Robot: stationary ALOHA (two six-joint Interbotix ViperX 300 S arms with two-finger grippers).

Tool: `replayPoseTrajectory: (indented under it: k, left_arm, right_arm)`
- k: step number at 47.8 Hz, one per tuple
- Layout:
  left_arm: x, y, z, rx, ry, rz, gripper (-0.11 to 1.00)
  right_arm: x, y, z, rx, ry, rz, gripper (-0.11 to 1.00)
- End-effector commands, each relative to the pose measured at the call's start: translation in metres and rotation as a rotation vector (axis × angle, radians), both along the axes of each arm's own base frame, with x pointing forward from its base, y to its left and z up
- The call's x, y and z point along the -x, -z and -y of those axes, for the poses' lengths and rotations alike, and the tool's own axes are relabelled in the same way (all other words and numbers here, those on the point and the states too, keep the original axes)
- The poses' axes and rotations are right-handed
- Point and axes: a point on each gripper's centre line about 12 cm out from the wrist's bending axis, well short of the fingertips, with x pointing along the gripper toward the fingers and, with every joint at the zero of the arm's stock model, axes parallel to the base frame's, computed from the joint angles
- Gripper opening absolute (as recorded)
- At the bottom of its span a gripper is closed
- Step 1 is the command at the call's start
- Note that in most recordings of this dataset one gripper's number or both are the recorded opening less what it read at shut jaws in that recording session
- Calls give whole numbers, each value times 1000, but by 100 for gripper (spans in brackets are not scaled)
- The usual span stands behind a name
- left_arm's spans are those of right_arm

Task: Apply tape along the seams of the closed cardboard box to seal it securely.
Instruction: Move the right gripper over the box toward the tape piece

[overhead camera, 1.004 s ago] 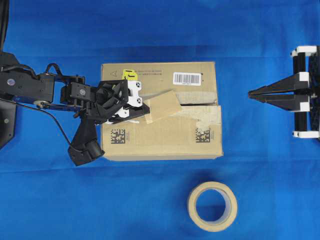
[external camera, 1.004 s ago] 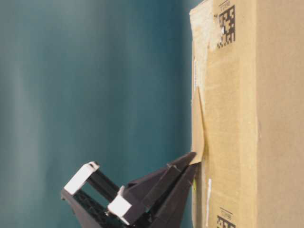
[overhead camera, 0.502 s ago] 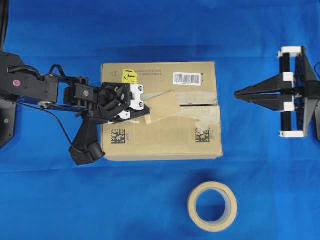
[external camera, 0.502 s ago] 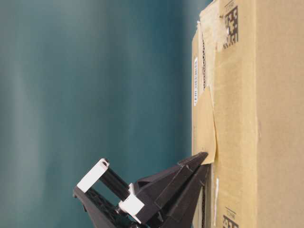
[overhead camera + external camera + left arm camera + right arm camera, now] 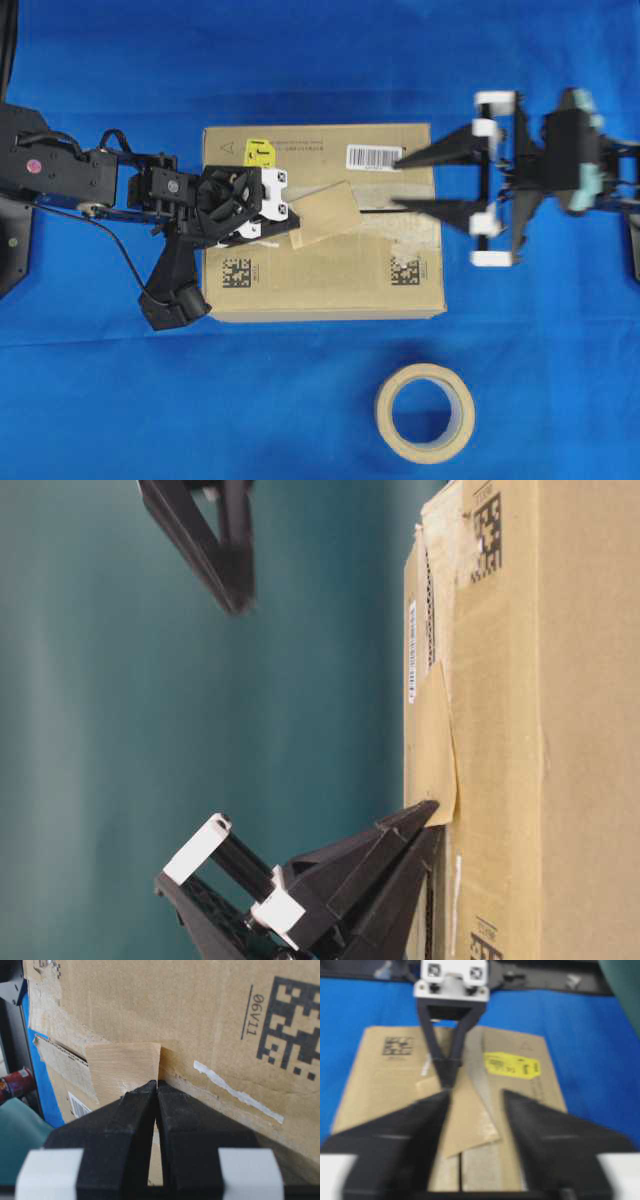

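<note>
Over the cardboard box [image 5: 320, 220]: left gripper [image 5: 291, 222] tilted, pinching the tape [image 5: 325, 212]; right gripper [image 5: 400, 183] level, jaws wide.

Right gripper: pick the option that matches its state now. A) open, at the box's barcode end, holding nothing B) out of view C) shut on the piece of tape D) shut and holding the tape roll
A. The right gripper has its jaws spread apart, empty, over the cardboard box near the barcode label.
</note>
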Motion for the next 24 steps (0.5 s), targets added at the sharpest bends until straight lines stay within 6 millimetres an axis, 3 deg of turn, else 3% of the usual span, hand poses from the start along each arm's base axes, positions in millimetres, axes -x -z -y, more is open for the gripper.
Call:
replayPoseTrajectory:
  k: [1, 8, 24]
  left_arm:
    - [-3, -8, -2, 0, -5, 26, 0]
    - [-3, -8, -2, 0, -5, 26, 0]
    - [-3, -8, -2, 0, -6, 25, 0]
  right_arm:
    - [-18, -11, 4, -1, 13, 29, 61]
    - [-33, -11, 6, 1, 13, 21, 52]
    - [-56, 9, 6, -2, 10, -54, 52]
